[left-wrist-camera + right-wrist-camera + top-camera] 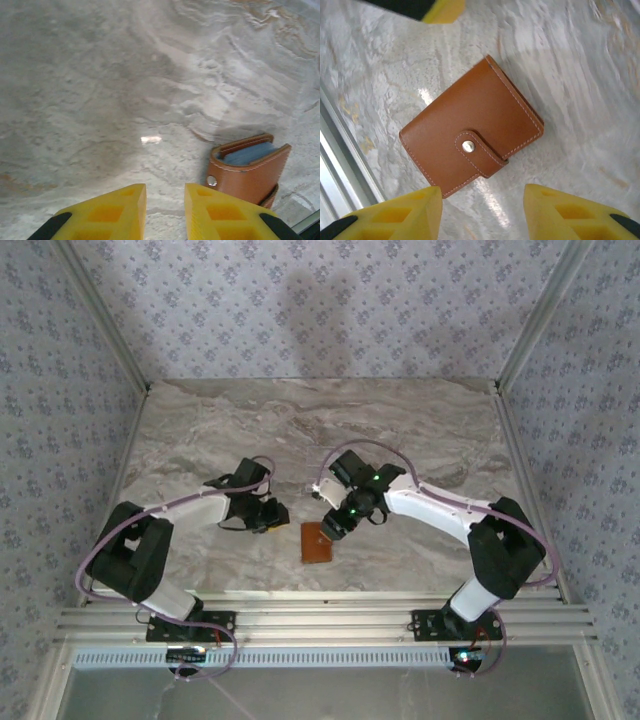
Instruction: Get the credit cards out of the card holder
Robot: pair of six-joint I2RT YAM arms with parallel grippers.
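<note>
The card holder (317,543) is a small orange-brown leather wallet lying flat and closed on the marble table, its tab snapped over the cover (470,145). From the side it shows a grey-blue lining between the covers (250,172). The credit cards are hidden. My right gripper (482,207) hovers above the holder's tab side, jaws half open and empty (330,530). My left gripper (165,200) sits low just left of the holder (275,515), jaws a little apart with bare table between them. One of its yellow fingers (442,10) shows beyond the holder.
An aluminium rail (320,620) runs along the table's near edge, close to the holder (335,165). Patterned walls (320,300) enclose the marble table (330,420) at the back and sides.
</note>
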